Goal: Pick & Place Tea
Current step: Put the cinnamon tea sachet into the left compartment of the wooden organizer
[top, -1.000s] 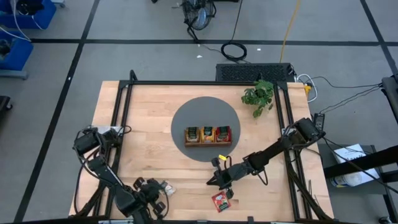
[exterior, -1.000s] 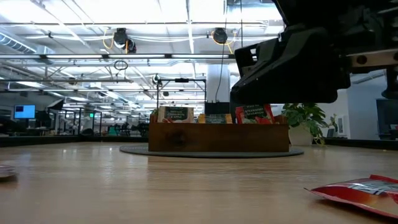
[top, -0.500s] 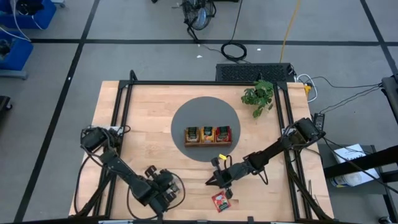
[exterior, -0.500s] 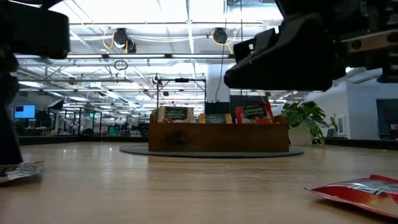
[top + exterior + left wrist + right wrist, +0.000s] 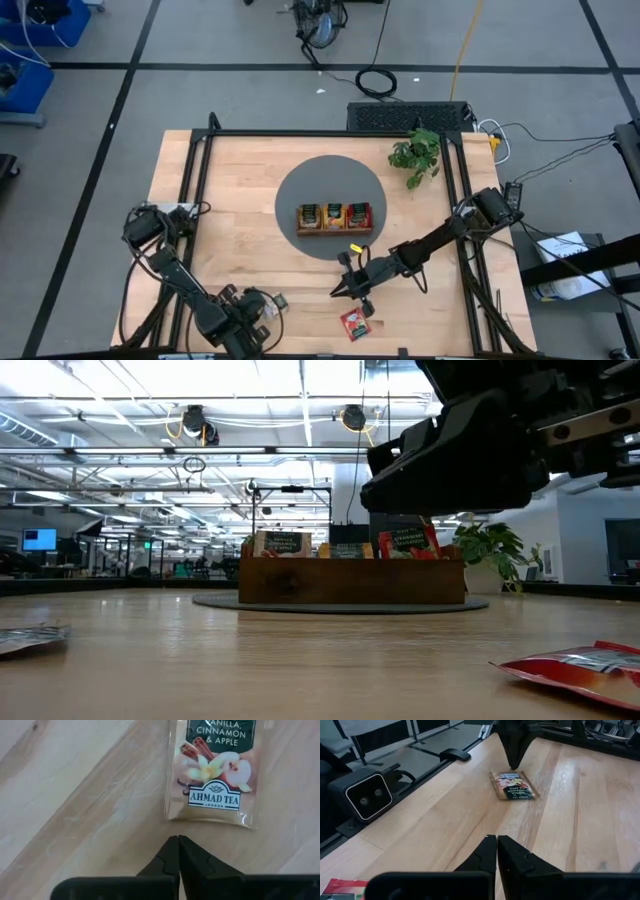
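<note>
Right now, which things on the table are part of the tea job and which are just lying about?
Job:
green sachet by the shut left gripper
red sachet near the shut right gripper
tray with sachets in it

Lying about:
plant

Light wooden table (image 5: 240, 230), black frame rails along edges. Dark round mat (image 5: 330, 178) at centre, flat on wood. Brown wooden tray (image 5: 334, 218) on mat, sachets standing in its compartments. Small potted plant (image 5: 416, 155) near far right corner. Red tea sachet (image 5: 354, 323) flat on bare wood near front edge, right of centre. Pale tea sachet (image 5: 215, 770), dark green header, vanilla-cinnamon-apple label, flat on wood near front left (image 5: 275, 300). Both loose sachets well apart from mat.
</note>
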